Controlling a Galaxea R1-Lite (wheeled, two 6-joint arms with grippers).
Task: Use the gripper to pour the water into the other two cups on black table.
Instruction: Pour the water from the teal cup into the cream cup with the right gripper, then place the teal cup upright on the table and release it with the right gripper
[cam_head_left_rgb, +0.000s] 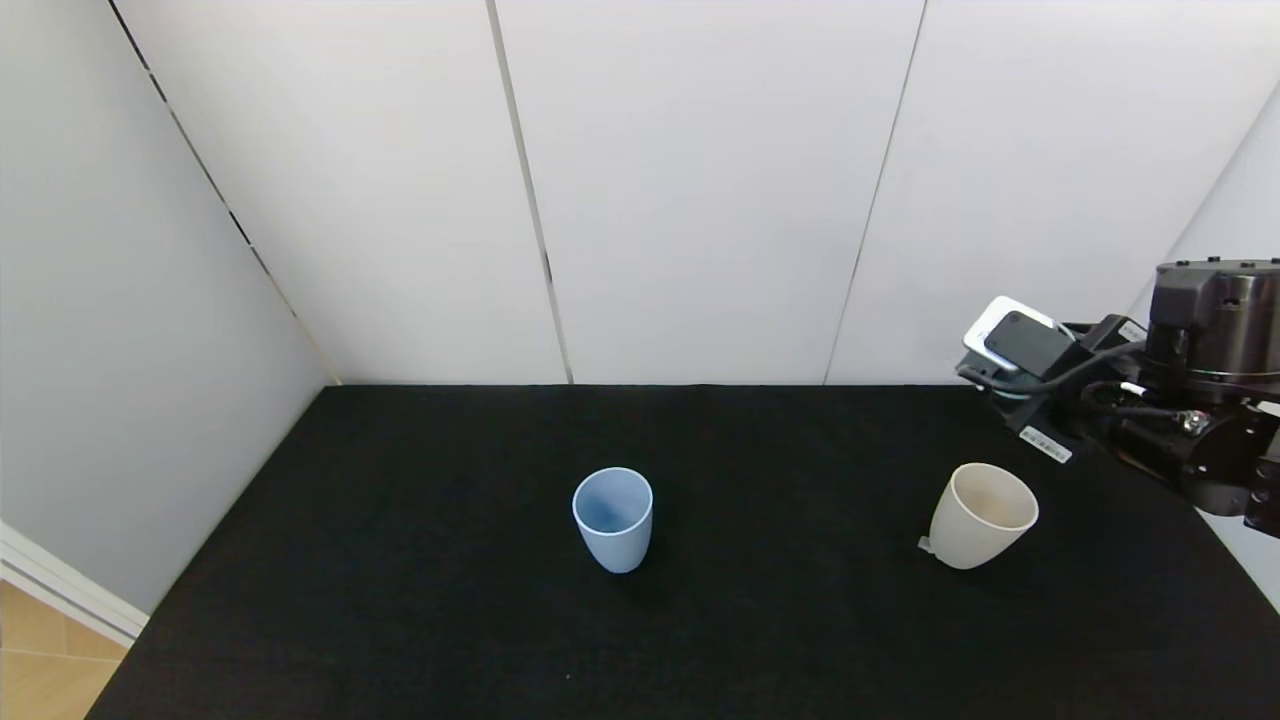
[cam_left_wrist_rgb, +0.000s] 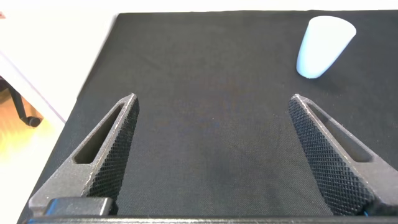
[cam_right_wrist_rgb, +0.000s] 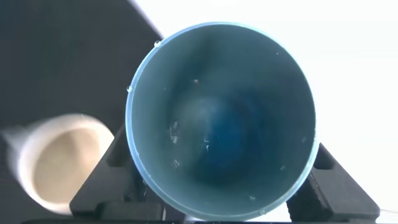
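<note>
My right gripper (cam_right_wrist_rgb: 221, 193) is shut on a teal-green cup (cam_right_wrist_rgb: 221, 118), whose open mouth faces the wrist camera. Small drops of water glint on its inner wall; I see no pool of water. In the head view only the right arm's wrist (cam_head_left_rgb: 1050, 390) shows, above and behind the cream-beige cup (cam_head_left_rgb: 980, 515); the teal cup is hidden there. The cream-beige cup also shows in the right wrist view (cam_right_wrist_rgb: 56, 162), beside the held cup. The light blue cup (cam_head_left_rgb: 612, 520) stands upright mid-table. My left gripper (cam_left_wrist_rgb: 214, 106) is open and empty over the black table (cam_head_left_rgb: 400, 550), the light blue cup (cam_left_wrist_rgb: 323, 46) farther off.
White wall panels (cam_head_left_rgb: 700, 180) close the back and left of the table. The table's left edge (cam_head_left_rgb: 180, 560) drops to a wooden floor. The left arm is out of the head view.
</note>
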